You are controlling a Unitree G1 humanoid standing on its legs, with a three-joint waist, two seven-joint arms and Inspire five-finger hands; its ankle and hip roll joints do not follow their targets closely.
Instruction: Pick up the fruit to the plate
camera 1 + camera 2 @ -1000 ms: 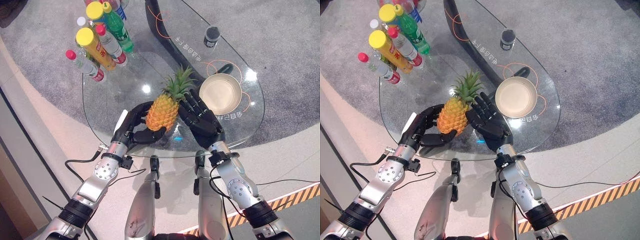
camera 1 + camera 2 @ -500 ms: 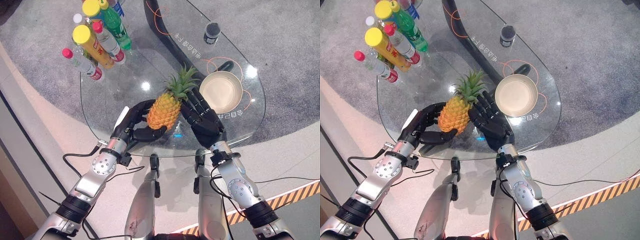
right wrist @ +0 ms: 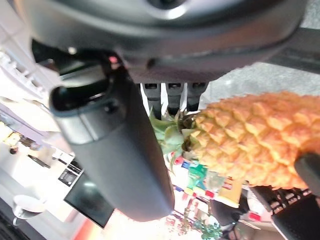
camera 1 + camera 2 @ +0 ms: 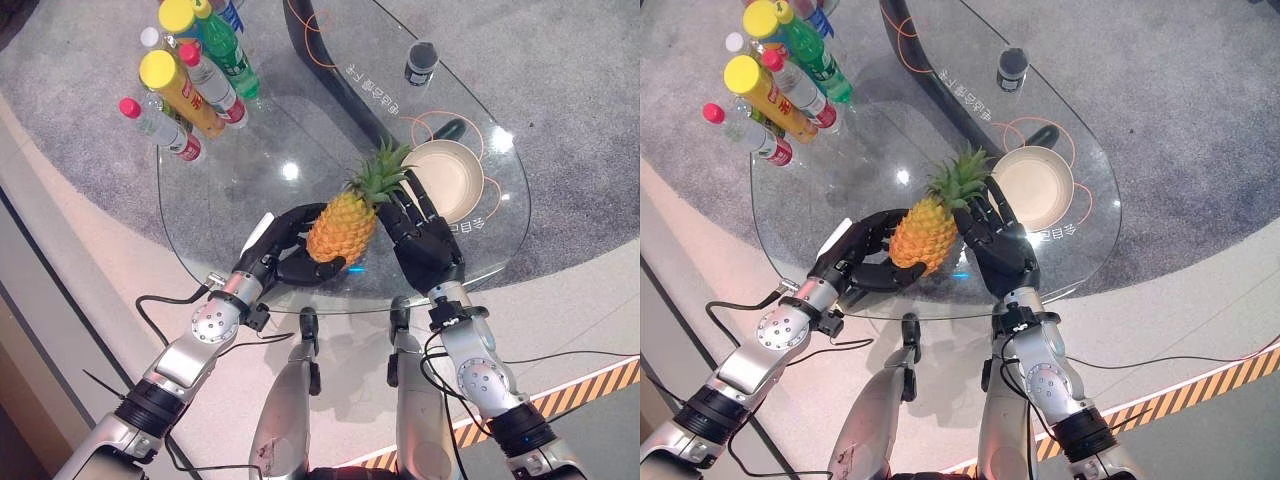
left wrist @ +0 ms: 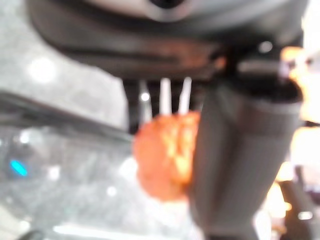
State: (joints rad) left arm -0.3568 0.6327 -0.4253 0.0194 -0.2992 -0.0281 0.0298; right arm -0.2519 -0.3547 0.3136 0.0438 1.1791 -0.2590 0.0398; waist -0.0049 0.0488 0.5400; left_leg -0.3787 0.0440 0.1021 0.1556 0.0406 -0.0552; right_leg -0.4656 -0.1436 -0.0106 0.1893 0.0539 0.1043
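Your left hand (image 4: 283, 247) grips the pineapple (image 4: 342, 227) (leaves near the plate (image 4: 446, 180)); your right hand (image 4: 428, 248) is open at its leaves, fingers straight.

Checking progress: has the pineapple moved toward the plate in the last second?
Yes. The pineapple has shifted right; its leaves now overlap the plate's near rim.
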